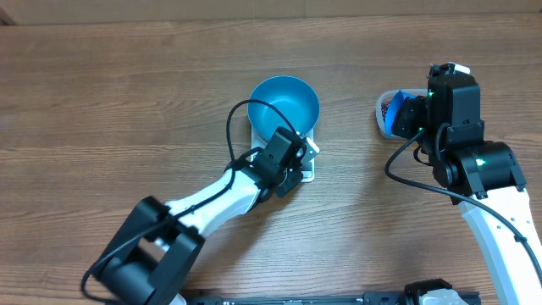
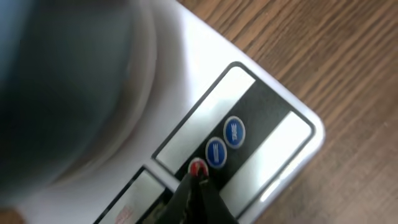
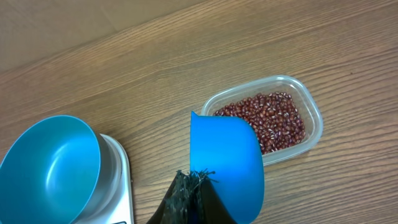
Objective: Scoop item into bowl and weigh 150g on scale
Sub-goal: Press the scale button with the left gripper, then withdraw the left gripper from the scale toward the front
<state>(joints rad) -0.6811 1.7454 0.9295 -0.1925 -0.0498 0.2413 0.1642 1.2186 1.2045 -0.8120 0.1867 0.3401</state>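
1. Around mid-worktop, the deep round bright blue bowl (image 1: 284, 102) sits on the flat white square kitchen scale (image 3: 121, 186).
2. Left end effector (image 2: 198, 180) is pinched closed, tips on the scale's red button (image 2: 196, 165).
3. Right end effector (image 3: 193, 186) is clamped on a small blue plastic scoop (image 3: 224, 158), over the clear rounded plastic tub (image 3: 314, 118) of small dark red-brown beans (image 3: 267, 118), toward the right edge.

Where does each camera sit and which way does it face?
Overhead: above the table, facing down; bowl on scale, left arm, right arm.
Left wrist: on the left arm, close over the scale's buttons; left fingers, shut, at the red button.
Right wrist: on the right arm, facing down at the tub of beans; right fingers hold the scoop.
Shared: bowl and scale, in all three.
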